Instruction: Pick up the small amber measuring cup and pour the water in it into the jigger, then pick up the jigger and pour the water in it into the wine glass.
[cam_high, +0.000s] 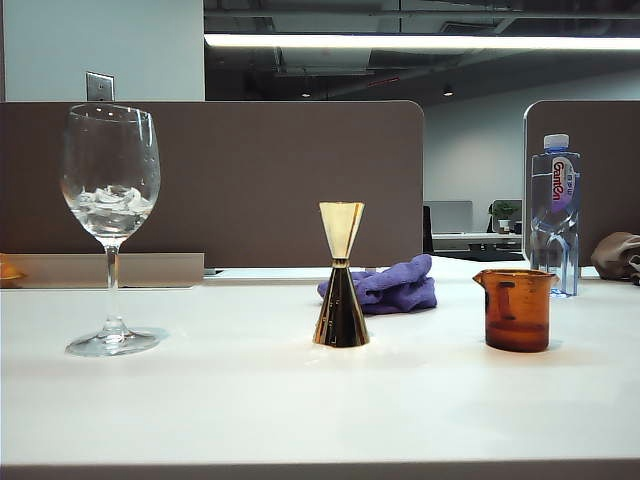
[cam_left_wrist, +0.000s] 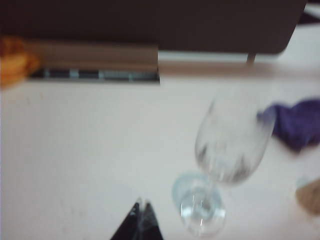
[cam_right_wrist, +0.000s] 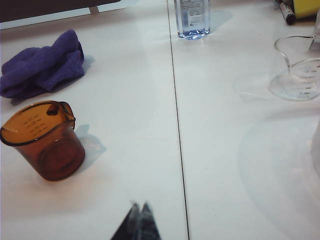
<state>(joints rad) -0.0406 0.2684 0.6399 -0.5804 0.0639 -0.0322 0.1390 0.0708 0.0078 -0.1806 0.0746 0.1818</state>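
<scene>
On the white table (cam_high: 250, 400), far left, stood the wine glass (cam_high: 110, 225): tall, clear, thin stem, round foot, w/ pale clear contents low in the bowl. Left gripper (cam_left_wrist: 142, 222) hung above the table near its foot, tips together, holding nothing. Centre: the jigger (cam_high: 341, 275), shiny gold hourglass, darker lower cone, upright, purple cloth (cam_high: 390, 285) just behind. Right: the small amber measuring cup (cam_high: 516, 309), translucent orange-brown, spout to the left, upright. Right gripper (cam_right_wrist: 139, 220) was over the table near it, closed & empty. Water bottle (cam_high: 555, 212) behind

A long ceiling strip light (cam_high: 420, 42) glows at the exterior view's top, leaving soft shadows on the white worktop (cam_high: 250, 400). The left wrist view is heavily motion-blurred; the right wrist view is sharp.
</scene>
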